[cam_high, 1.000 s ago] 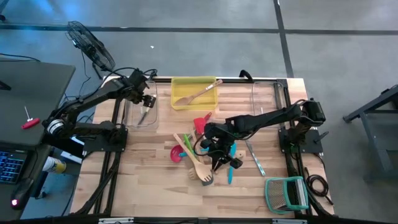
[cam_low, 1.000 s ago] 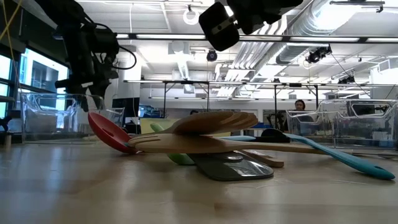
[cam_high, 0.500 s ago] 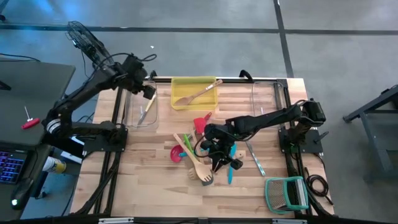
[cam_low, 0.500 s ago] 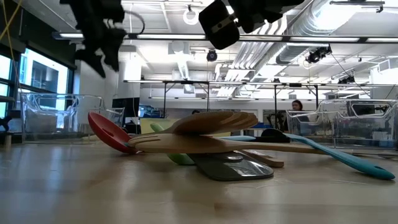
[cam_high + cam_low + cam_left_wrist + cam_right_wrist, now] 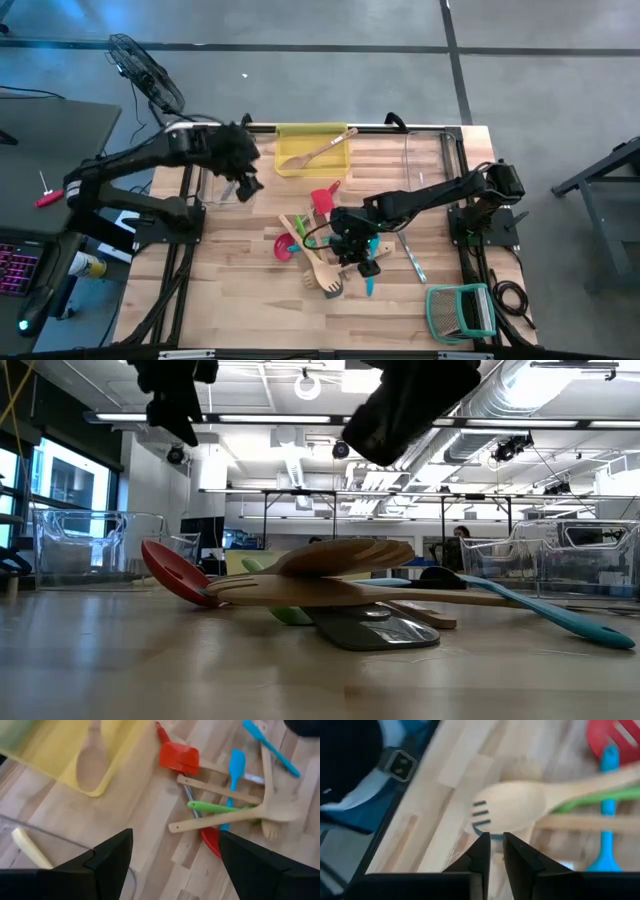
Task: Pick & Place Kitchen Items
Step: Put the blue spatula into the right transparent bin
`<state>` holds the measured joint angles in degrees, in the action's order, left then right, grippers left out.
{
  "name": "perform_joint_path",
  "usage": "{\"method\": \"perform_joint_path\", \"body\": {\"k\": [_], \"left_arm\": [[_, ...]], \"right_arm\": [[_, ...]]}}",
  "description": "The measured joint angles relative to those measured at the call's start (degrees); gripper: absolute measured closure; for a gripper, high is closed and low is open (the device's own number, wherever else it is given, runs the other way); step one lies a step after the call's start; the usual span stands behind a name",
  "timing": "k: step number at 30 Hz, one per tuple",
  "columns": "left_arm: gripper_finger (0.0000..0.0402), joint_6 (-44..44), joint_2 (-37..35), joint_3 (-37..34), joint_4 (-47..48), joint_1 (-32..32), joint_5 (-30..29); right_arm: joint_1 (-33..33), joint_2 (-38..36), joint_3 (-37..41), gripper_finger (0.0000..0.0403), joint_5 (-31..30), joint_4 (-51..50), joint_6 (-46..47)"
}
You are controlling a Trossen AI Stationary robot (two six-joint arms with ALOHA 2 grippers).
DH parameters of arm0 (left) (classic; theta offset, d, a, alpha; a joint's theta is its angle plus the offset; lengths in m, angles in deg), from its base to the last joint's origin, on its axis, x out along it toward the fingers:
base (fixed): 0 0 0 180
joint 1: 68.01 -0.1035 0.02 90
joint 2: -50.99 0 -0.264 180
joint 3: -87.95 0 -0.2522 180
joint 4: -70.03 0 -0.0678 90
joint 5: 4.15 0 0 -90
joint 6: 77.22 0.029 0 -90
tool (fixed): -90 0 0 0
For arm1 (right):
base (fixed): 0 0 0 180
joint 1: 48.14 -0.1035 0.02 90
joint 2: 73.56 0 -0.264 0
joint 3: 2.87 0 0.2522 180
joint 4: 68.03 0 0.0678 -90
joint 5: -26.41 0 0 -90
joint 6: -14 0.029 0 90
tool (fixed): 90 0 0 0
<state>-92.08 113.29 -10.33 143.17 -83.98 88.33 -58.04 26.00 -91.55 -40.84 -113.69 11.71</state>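
Note:
The kitchen items lie in a crossed heap at the table's middle: a red spatula (image 5: 322,198), a red ladle (image 5: 284,247), a green utensil (image 5: 220,808), blue spatulas (image 5: 370,278) and wooden ones, with a slotted wooden spoon (image 5: 512,809) on top. A metal knife (image 5: 411,256) lies to their right. One wooden spoon (image 5: 316,150) rests in the yellow tray. A yellow-handled knife (image 5: 29,851) lies in the left clear bin. My left gripper (image 5: 175,833) is open and empty, above that bin's right wall (image 5: 246,186). My right gripper (image 5: 496,838) hangs over the heap (image 5: 350,252), fingers nearly together.
The yellow tray (image 5: 284,134) sits at the far edge, between the left clear bin (image 5: 208,186) and the right clear bin (image 5: 436,160). A teal-framed rack (image 5: 462,310) stands at the near right corner. A person (image 5: 462,532) shows far behind the table.
My left gripper has risen out of the left clear bin and swung toward the table's middle and near side; the yellow-handled knife stays in the bin. My right gripper has shifted slightly left and down over the heap. The utensils have kept still.

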Motion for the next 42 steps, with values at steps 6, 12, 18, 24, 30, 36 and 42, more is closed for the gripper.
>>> {"method": "perform_joint_path", "body": {"k": [6, 12, 18, 24, 30, 36, 42], "left_arm": [[0.0115, -7.07, 0.0, -6.33, -1.11, 13.17, -10.7], [0.0115, -13.78, 0.02, -12.22, -6.7, 23.7, -12.2], [0.0115, -19.67, 0.04, -15.54, -13.9, 33.83, -13.02], [0.0115, -21.63, 0.79, -16.82, -18.31, 41.34, -16.34], [0.0115, -21.5, 1.36, -16.82, -19.48, 43.89, -21.0], [0.0115, -21.38, 1.34, -16.82, -18.74, 43.76, -21.27], [0.0115, -18.71, 1.33, -16.82, -17.57, 43.76, -21.17]], "right_arm": [[-3.08, -0.04, 0.0, 0.0291, -5.12, -1.18, 8.34], [-6.74, -0.23, -0.06, 0.0211, -4.91, -2.75, 14.49], [-8.82, -0.26, -0.63, 0.0199, -2.77, -8.88, 23.95], [-8.41, -0.26, -0.61, 0.0221, -4.78, -17.91, 37.71], [-6.91, -0.26, -0.61, 0.0244, -20.9, -22.47, 55.48], [-5.61, -0.24, -0.61, 0.0251, -30.56, -22.5, 72.6], [-5.63, 0.1, -0.26, 0.0252, -30.08, -24.42, 80.37]]}}
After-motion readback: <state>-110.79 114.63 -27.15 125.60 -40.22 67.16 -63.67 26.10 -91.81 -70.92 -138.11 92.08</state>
